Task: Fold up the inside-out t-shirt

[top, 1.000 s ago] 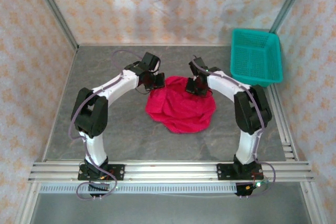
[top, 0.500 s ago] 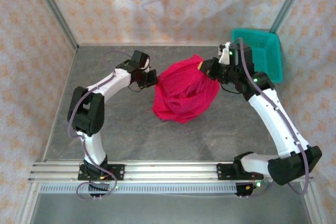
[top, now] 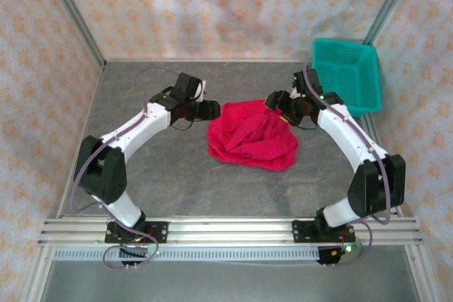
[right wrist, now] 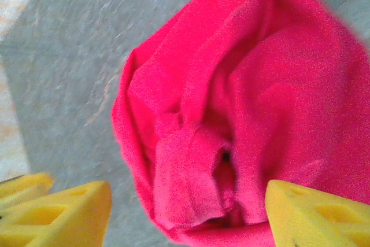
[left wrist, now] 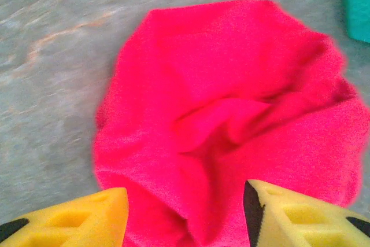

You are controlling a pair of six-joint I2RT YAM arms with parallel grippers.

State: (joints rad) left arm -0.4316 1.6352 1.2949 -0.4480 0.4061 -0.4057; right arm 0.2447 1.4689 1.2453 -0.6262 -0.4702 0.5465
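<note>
Dropped from where it hung stretched between the two grippers half a second ago, the crimson t-shirt [top: 251,139] now lies as a rumpled heap on the grey table [top: 170,175], and both sets of jaws have let go of it. The right arm [top: 350,143] has swung down and inward since then.

From above, the heap sits near the middle of the table, a little toward 3 o'clock. The left arm [top: 134,129] reaches in from 8 o'clock, the right arm from 4 o'clock. The teal mesh basket [top: 369,76] stands at the table's 2 o'clock corner, apart from the shirt.

The left gripper [top: 211,109] is at the heap's 10 o'clock edge. In its wrist view [left wrist: 184,212] the yellow fingers [left wrist: 75,218] stand well apart, holding nothing, with folded red cloth [left wrist: 231,102] showing between and beyond them and a corner of the basket [left wrist: 358,4] at 2 o'clock.

The right gripper [top: 277,104] is at the heap's 1 o'clock edge. In its wrist view [right wrist: 188,201] the jaws are wide open and empty, over bunched folds of the shirt [right wrist: 260,85].
</note>
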